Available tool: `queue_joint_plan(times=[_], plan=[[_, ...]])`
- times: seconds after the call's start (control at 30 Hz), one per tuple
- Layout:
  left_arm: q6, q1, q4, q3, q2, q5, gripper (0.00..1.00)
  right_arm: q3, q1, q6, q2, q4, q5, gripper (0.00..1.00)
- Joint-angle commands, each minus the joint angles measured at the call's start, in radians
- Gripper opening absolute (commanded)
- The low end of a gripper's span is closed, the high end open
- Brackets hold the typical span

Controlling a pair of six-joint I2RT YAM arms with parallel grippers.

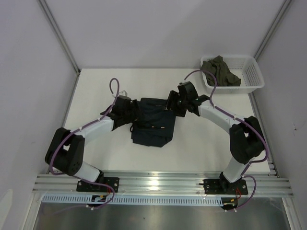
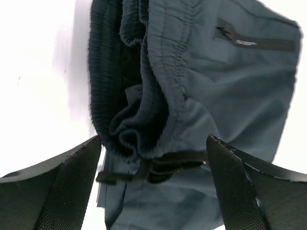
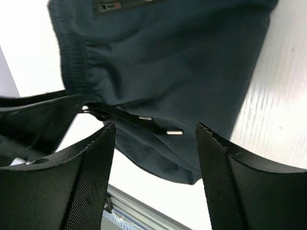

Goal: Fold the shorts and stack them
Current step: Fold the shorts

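While the shorts (image 1: pixel 152 122) lie crumpled in a dark teal-navy heap near the middle of the white table (image 1: pixel 206 148), both arms reach in from either side. The left pincer (image 1: pixel 132 114) sits at the heap's left edge, its jaws wide apart. In the left wrist view its black textured fingers (image 2: pixel 62 187) flank a bunched roll of the elastic waistband (image 2: pixel 136 132), with fabric between them but neither pad pressing on it. A dark strip higher up on the cloth (image 2: pixel 256 43) looks like a zip pocket, though the view is too soft to be sure.

The right pincer (image 1: pixel 172 104) hovers at the heap's far right corner, also parted and gripping nothing. Its own camera shows smooth fabric below the gap between the fingers (image 3: pixel 91 177). A thin black drawstring (image 3: pixel 122 115) with small metal tips (image 3: pixel 173 132) trails across the cloth there.

At the table's far right corner stands a white plastic basket (image 1: pixel 256 79), well apart from the shorts, holding an olive-green garment (image 1: pixel 220 69). An aluminium rail (image 1: pixel 163 182) runs along the near edge, carrying both arm bases.
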Motion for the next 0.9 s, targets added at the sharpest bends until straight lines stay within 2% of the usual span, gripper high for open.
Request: queue_joint_plan(times=[0.0, 0.1, 0.13, 0.2, 0.23, 0.3, 0.33, 0.5, 0.57, 0.77, 0.87], plan=[[0.033, 0.011, 0.021, 0.075, 0.063, 0.019, 0.91, -0.002, 0.000, -0.027, 0.011, 0.089, -0.012, 0.68], [0.035, 0.017, 0.049, 0.069, 0.097, 0.022, 0.83, -0.014, -0.004, -0.032, 0.017, 0.098, -0.012, 0.65], [0.033, 0.021, 0.064, 0.071, 0.103, 0.033, 0.73, -0.022, -0.004, -0.029, 0.019, 0.112, -0.012, 0.63], [0.027, 0.040, 0.111, 0.049, 0.120, 0.073, 0.60, -0.042, -0.012, -0.022, 0.019, 0.124, -0.020, 0.62], [0.024, 0.047, 0.121, 0.044, 0.126, 0.082, 0.44, -0.048, -0.013, -0.021, 0.020, 0.139, -0.024, 0.61], [0.026, 0.061, 0.136, 0.026, 0.128, 0.088, 0.24, -0.066, -0.018, -0.019, 0.019, 0.147, -0.026, 0.60], [0.024, 0.067, 0.142, 0.015, 0.121, 0.088, 0.00, -0.069, -0.020, -0.021, 0.019, 0.152, -0.024, 0.59], [0.023, 0.101, 0.277, -0.083, 0.037, 0.203, 0.00, -0.108, -0.024, -0.028, 0.026, 0.191, -0.041, 0.57], [0.019, 0.122, 0.328, -0.130, 0.013, 0.290, 0.00, -0.118, -0.030, -0.030, 0.037, 0.208, -0.063, 0.55], [0.018, 0.171, 0.400, -0.213, 0.061, 0.412, 0.00, -0.183, -0.026, -0.019, 0.065, 0.290, -0.118, 0.44], [-0.008, 0.211, 0.474, -0.230, 0.115, 0.516, 0.00, -0.238, -0.015, -0.010, 0.073, 0.340, -0.158, 0.38]])
